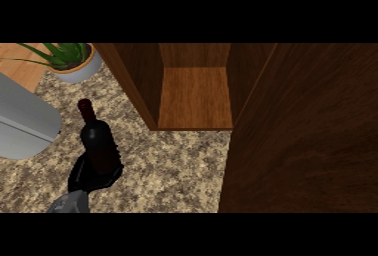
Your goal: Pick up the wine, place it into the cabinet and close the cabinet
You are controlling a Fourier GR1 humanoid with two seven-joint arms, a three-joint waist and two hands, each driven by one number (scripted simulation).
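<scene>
Wine is held tilted in the left hand, whose black fingers curl round its lower body. Carrying it well means bringing it vertical and clearing the cabinet wall ahead-right of the hand. Largest: dark-grained wooden door, open beyond; speckled granite counter beneath; smooth grey appliance; round potted plant; slender glossy bottle.

Potted plant at back left, grey appliance left, speckled counter
</scene>
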